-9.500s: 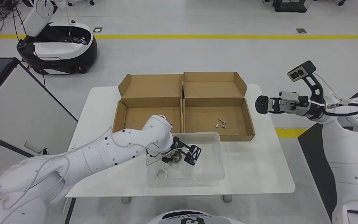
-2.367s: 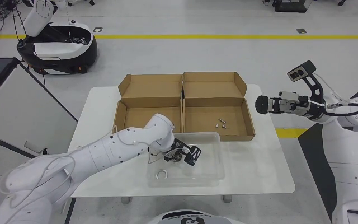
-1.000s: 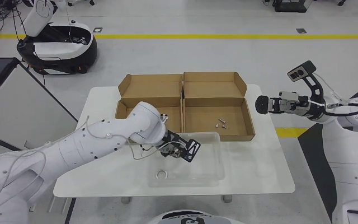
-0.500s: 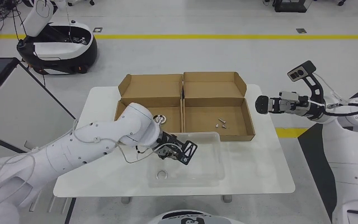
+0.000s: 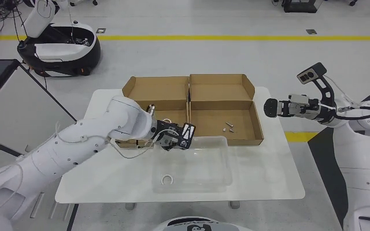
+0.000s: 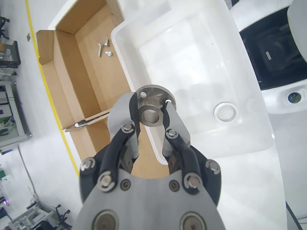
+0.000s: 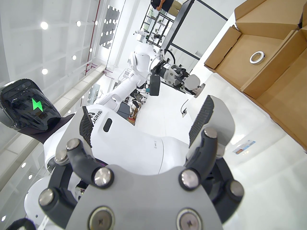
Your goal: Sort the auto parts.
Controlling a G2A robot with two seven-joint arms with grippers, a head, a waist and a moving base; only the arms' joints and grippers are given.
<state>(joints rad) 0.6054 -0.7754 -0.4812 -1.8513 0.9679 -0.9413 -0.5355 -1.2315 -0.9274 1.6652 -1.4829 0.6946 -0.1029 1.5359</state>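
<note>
Metal flange (image 6: 156, 94), far face hidden from me, sits clamped in my left gripper (image 6: 150, 102); right gripper (image 7: 146, 106) gapes wide, empty.

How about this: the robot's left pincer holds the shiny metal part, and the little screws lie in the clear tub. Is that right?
Not quite. The little screws lie in the cardboard box beside the clear tub, not in the tub, as the left wrist view shows. The left pincer does hold the shiny metal part.

The left gripper (image 5: 172, 141) hangs over the left cardboard box's (image 5: 156, 90) near edge.
</note>
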